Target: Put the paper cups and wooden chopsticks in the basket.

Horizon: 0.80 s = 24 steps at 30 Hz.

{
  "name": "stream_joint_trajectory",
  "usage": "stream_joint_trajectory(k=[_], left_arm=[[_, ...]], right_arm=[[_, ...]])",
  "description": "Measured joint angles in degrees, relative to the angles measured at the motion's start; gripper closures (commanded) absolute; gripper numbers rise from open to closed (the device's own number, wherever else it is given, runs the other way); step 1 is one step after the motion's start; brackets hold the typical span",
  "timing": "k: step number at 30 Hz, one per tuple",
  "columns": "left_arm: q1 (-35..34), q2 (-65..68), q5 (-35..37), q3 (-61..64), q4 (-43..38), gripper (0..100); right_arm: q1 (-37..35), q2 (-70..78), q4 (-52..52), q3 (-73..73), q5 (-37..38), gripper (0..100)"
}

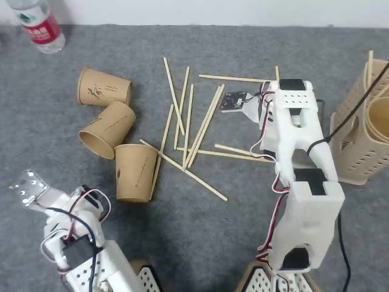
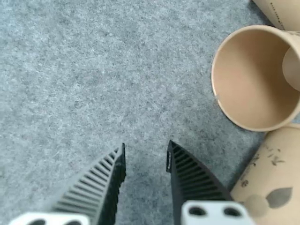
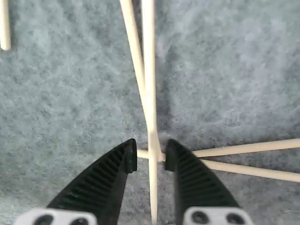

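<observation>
Three brown paper cups lie on their sides on the grey carpet: one [image 1: 103, 87], one [image 1: 109, 128] and one [image 1: 135, 172]. Wooden chopsticks [image 1: 200, 125] are scattered to their right. My left gripper [image 2: 146, 145] hovers open over bare carpet, and a cup's open mouth [image 2: 255, 77] faces it just beyond. My right arm [image 1: 292, 121] stands over the right side of the chopstick pile. Its gripper [image 3: 151, 152] is narrowly open, and one chopstick [image 3: 149, 70] runs between the tips without touching either. Two more chopsticks [image 3: 243, 149] cross beneath it.
A beige slotted basket [image 1: 355, 152] stands at the right edge with a cup [image 1: 380, 118] and a chopstick [image 1: 369, 67] inside. A water bottle [image 1: 39, 24] lies at the far left corner. My left arm's base [image 1: 79, 255] is at the near left.
</observation>
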Motion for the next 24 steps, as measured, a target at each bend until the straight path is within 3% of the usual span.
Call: stream_joint_trajectory(k=[13,24], left_arm=[[0.0,0.0,0.0,0.0,0.0,87],[0.0,0.0,0.0,0.0,0.0,87]], right_arm=[[-0.9,0.4,-0.6,2.6,-0.3,86.4],[-2.3,0.4,-9.6,9.1,-0.3,86.6]])
